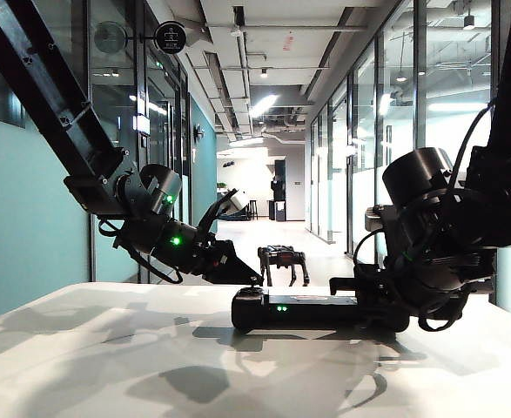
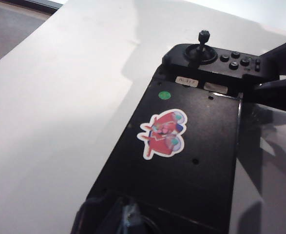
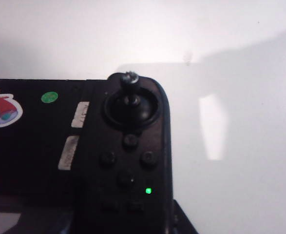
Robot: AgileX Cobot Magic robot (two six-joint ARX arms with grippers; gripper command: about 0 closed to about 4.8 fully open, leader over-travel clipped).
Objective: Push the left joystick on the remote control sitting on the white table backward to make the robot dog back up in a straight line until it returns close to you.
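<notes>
- Claws first, from the exterior view: my left claw [image 1: 242,274] reaches down from the left to the left end of the remote control [image 1: 295,311], its tip right over that end. My right claw [image 1: 368,292] sits at the controller's right end, and there the black parts merge, so I cannot tell from here how either claw stands.
- Same view: the remote control lies flat on the white desk [image 1: 107,366], two green lights on its near face. Beyond the desk edge, the robot dog [image 1: 283,263] stands on the corridor floor, well away.
- Left wrist view: my left claw [image 2: 128,217] is a dark blur over the near end of the remote control [image 2: 181,161]; whether it is closed I cannot tell, and the left joystick is hidden. A pinkish-red sticker [image 2: 163,134] and a green dot [image 2: 165,95] mark the flat middle. The right-hand stick [image 2: 202,45] stands at the far end, with my right claw's fingers [image 2: 279,73] against that end.
- Right wrist view: right-hand stick, buttons and one green light show; I seem to clamp that end.
</notes>
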